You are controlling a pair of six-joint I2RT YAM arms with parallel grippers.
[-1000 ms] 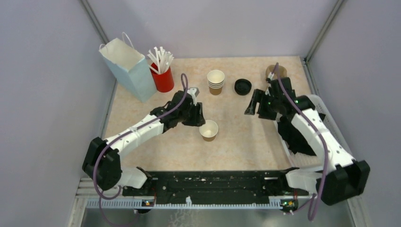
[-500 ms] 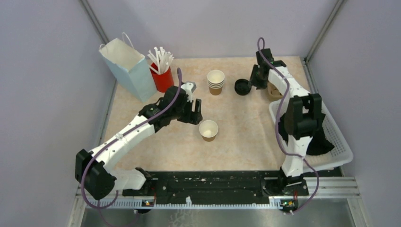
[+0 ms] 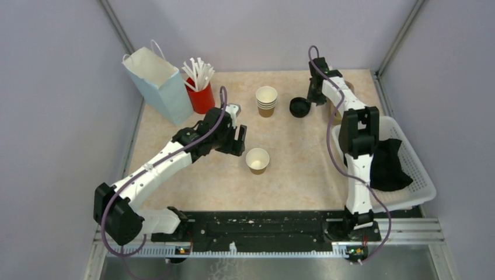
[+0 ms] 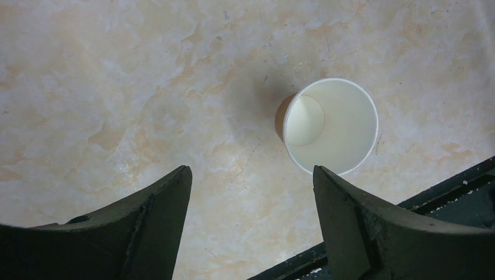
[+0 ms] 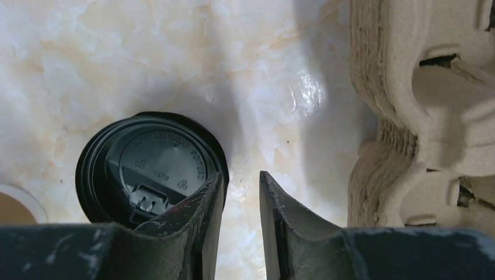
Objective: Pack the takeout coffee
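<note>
A lidless brown paper cup (image 3: 257, 160) with a white inside stands mid-table; it also shows in the left wrist view (image 4: 330, 125). Its round black lid (image 3: 299, 107) lies apart on the table at the back, and also shows in the right wrist view (image 5: 152, 166). My left gripper (image 3: 238, 140) is open and empty just left of the cup; in its wrist view (image 4: 252, 172) bare table lies between the fingers. My right gripper (image 3: 311, 96) hangs at the lid's right edge. In its wrist view (image 5: 240, 175) the jaws stand a narrow gap apart, one finger over the lid's rim, bare table between them.
A stack of lidless brown cups (image 3: 267, 100) stands left of the lid. A red cup of white straws (image 3: 202, 96) and a blue paper bag (image 3: 159, 84) stand at the back left. A cardboard cup carrier (image 5: 420, 105) sits right of the lid. A white basket (image 3: 417, 169) holds black cloth.
My right arm has stretched from mid-right to the back and now hangs at the black lid. My left gripper has drawn slightly left, away from the cup.
</note>
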